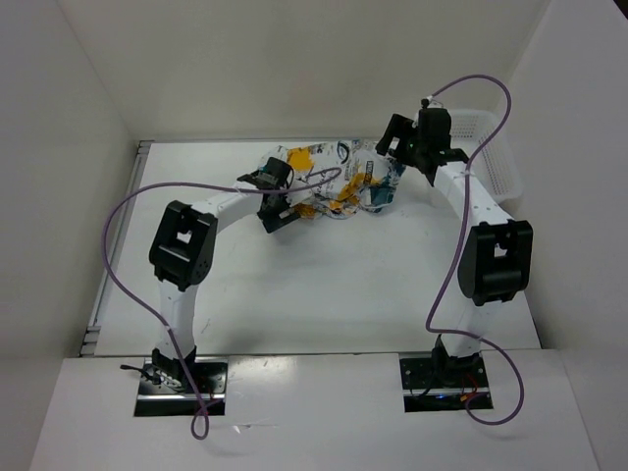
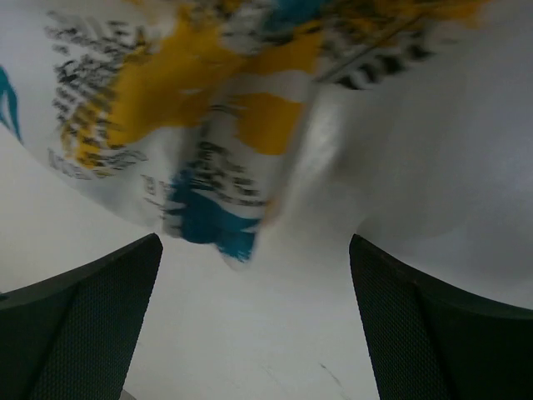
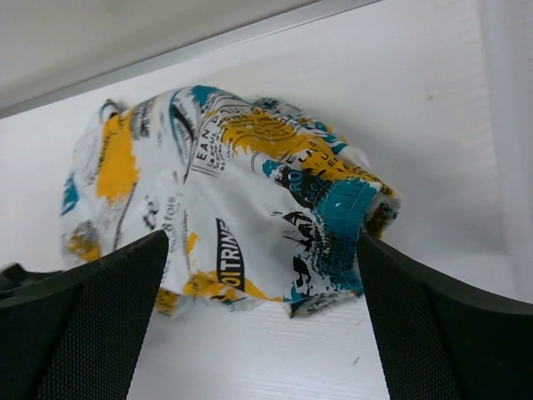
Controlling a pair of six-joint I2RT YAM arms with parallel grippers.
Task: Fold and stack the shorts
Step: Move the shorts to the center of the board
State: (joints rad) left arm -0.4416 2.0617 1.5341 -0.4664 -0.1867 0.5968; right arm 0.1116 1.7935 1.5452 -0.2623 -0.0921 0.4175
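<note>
The shorts (image 1: 339,177) lie in a crumpled heap at the far middle of the table, white with yellow-orange, teal and black print. My left gripper (image 1: 289,204) is open and empty at the heap's near left edge. In the left wrist view the shorts (image 2: 225,125) hang just ahead of the open gripper (image 2: 254,333), with bare table between the fingers. My right gripper (image 1: 394,147) is open and empty at the heap's right end. In the right wrist view the shorts (image 3: 241,192) lie just beyond the open gripper (image 3: 262,333), with a teal hem near the right finger (image 3: 450,333).
A white mesh basket (image 1: 491,147) stands at the far right of the table, behind the right arm. White walls close in the table on the left, back and right. Purple cables (image 1: 128,265) loop over both arms.
</note>
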